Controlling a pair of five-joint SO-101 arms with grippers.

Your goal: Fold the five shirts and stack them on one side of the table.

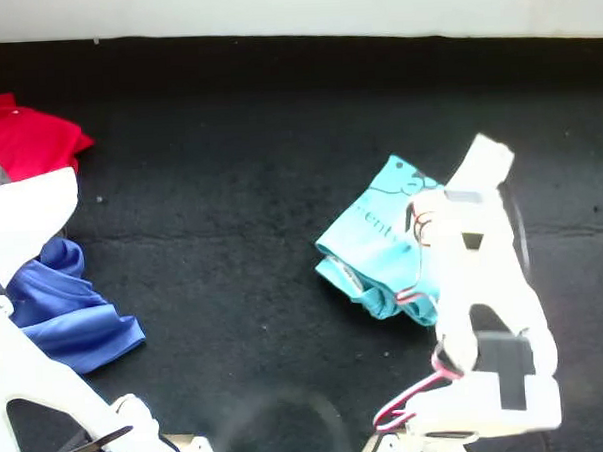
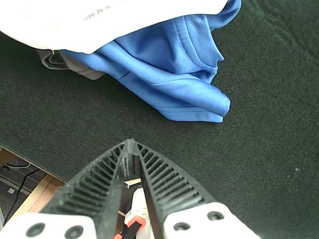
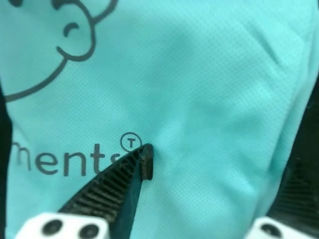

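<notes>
Four shirts lie on the surface point(image 1: 228, 139): red shirt point(image 1: 22, 138), white shirt point(image 1: 31, 213) and blue shirt point(image 1: 70, 316) heaped at its left edge, teal shirt point(image 1: 368, 248) mid-right, roughly folded. The right pincer point(image 3: 222, 167) stands wide apart, one finger on the teal shirt. If it closes on a single layer, the fold may drag open. The left pincer point(image 2: 130, 149) is closed and empty near the blue shirt. The right wrist view gives that jaw spread, which the arm covers from above.
</notes>
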